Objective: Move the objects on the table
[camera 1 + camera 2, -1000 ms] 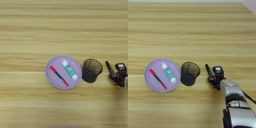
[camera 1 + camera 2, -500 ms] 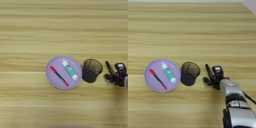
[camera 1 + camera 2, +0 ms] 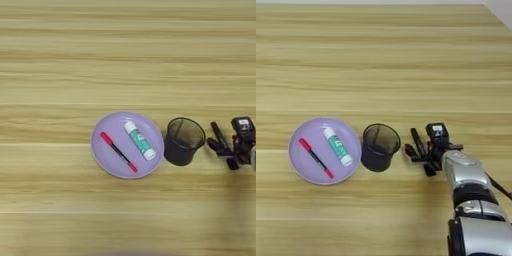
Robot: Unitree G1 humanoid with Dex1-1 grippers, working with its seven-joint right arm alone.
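Note:
A small black wire-mesh cup stands upright on the wooden table, just right of a purple plate. On the plate lies the short white tube with a green label, next to a red pen. My right gripper rests low over the table a short way right of the cup, not touching it. Its two black fingers point toward the cup and stand wide open with nothing between them. The silver forearm comes in from the lower right.
The plate, the cup and the gripper sit in one row across the table's near half. A thin black cable trails from the forearm to the right. Bare wood lies beyond them and along the front.
The gripper's lower finger has swung out toward the cup, so the fingers now stand apart. The cup, the plate, the tube and the pen have not moved.

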